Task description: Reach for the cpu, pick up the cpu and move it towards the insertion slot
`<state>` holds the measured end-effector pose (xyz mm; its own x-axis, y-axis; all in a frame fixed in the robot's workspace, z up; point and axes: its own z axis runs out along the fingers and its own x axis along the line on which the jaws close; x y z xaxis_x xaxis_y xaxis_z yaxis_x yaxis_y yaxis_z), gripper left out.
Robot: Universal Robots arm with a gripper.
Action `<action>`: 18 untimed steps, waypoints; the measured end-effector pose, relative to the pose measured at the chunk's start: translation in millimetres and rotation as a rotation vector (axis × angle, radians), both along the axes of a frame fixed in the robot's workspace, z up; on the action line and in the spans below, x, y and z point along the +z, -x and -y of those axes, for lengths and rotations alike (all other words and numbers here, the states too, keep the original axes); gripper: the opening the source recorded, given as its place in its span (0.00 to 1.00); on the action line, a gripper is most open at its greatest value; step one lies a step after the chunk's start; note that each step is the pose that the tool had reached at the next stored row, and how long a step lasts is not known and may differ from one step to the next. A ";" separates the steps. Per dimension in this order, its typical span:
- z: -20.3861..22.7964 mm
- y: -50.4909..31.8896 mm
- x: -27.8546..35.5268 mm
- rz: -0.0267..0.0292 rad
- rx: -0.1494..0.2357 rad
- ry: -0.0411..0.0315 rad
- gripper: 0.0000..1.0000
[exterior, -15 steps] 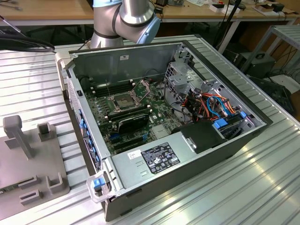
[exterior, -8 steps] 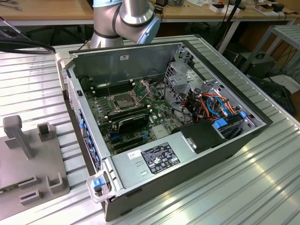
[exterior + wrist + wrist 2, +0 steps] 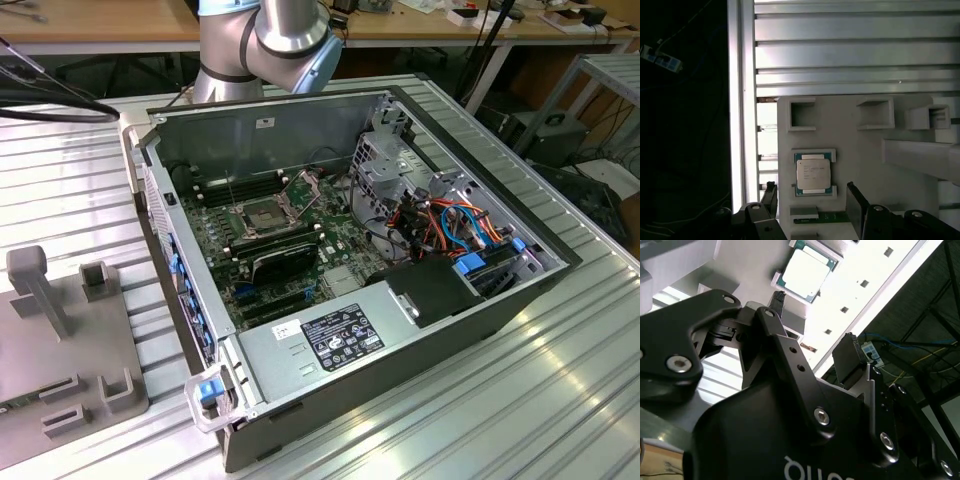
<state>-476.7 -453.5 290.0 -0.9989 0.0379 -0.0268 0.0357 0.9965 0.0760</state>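
The cpu (image 3: 813, 174) (image 3: 807, 272) is a pale square chip with a green rim. It lies flat in a recess of a light grey holder (image 3: 840, 150). In both wrist views my gripper (image 3: 813, 202) (image 3: 814, 331) hangs above it, open, with its black fingers (image 3: 856, 205) apart and nothing between them. The chip sits just beyond the fingertips, clear of both. In the exterior view the insertion slot (image 3: 262, 215) is a silver-framed square socket on the motherboard inside the open computer case, with its hinged frame (image 3: 305, 185) raised.
The grey holder (image 3: 60, 330) with pockets and an upright post lies on the ribbed metal table at the exterior view's left. A green strip (image 3: 820, 217) lies beside the cpu. Inside the case are a black expansion card (image 3: 285, 262), cables and a power supply (image 3: 330, 340). The table edge (image 3: 740, 100) runs close by.
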 end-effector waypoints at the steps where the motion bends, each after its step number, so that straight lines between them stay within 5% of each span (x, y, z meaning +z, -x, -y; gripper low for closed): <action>1: 0.2 0.0 -0.3 0.0001 0.000 -0.0004 0.66; 18: 5.0 0.0 -4.3 0.0001 0.000 -0.0048 0.66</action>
